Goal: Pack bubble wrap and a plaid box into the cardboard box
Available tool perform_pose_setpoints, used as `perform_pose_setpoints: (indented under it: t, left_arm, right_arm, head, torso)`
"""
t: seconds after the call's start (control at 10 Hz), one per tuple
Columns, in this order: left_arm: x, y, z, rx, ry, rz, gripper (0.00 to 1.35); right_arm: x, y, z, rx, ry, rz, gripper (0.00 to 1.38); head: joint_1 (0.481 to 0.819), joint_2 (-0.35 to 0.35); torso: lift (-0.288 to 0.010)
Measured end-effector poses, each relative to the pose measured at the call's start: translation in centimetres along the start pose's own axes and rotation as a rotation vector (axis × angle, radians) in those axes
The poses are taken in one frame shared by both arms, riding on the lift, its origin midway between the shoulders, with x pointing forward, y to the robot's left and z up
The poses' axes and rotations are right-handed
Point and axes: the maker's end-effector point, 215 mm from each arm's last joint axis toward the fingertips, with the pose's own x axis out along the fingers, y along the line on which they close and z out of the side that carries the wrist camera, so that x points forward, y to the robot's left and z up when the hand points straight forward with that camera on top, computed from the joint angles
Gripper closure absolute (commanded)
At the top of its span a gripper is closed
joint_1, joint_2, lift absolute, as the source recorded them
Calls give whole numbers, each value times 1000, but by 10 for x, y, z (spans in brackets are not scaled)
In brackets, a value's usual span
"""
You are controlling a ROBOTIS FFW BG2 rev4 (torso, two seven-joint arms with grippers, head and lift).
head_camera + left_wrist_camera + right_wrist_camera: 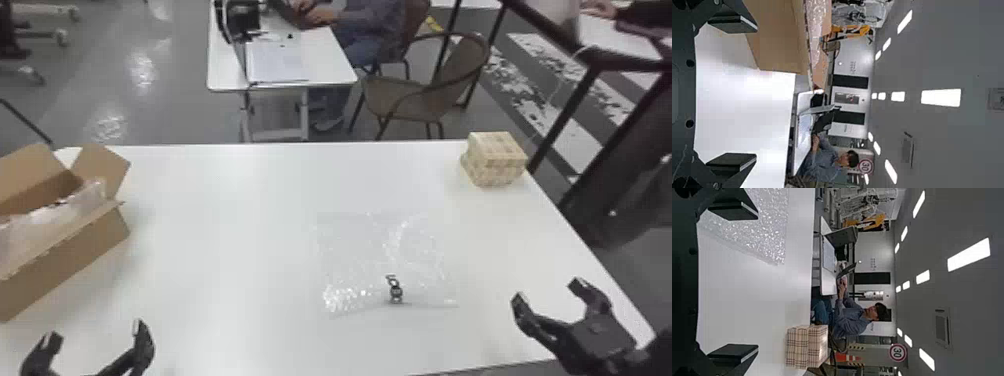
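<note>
Fingers (143, 345) well apart, the left claw (95, 334) hangs at the near side of the white worktop (225, 225), over toward the robot's left. Across from it, by the near right corner, the right claw (549, 292) is open too, its two black fingertips parted over the surface. Between the pair, a little farther in and closer to the right one, I see the bubble wrap (360, 260) lying flat and glinting, apart from both claws, with a small dark mark (395, 292) near its near edge. Off to the left, beyond the left claw, sits the cardboard box (75, 265), its flaps standing open; crinkled clear plastic (30, 225) fills the opening and rises along the near flap. Farther back still, the plaid box (500, 160) rests at the far right corner of the worktop, pale with thin dark lines crossing it, well apart from the wrap. Past the far edge there's a second white table (327, 65) with a sheet of paper (277, 60) on it, and a brown chair (395, 97) stands just to its right. Deeper in the room, the right wrist view catches an orange cone (844, 357), a round red-rimmed sign (898, 353) and bright ceiling lights (969, 254).
</note>
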Motion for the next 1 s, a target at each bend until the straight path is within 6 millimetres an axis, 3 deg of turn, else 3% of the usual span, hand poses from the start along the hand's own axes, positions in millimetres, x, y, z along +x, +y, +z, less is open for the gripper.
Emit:
perform_pose_setpoints:
  t: [0.2,0.5,1.0]
  left_arm:
    - [-10,-11,-20,20,54,-31,154]
    - [-9,-13,-23,33,63,-53,154]
    - [-5,-12,-21,30,62,-63,156]
  right_arm:
    - [5,30,-3,-35,8,31,111]
    - [14,77,-15,-23,28,95,111]
    - [18,80,-18,22,22,96,111]
  head:
    - [695,-87]
    - [695,-17]
    - [695,-7]
  torso:
    - [-110]
    - [-110]
    - [-110]
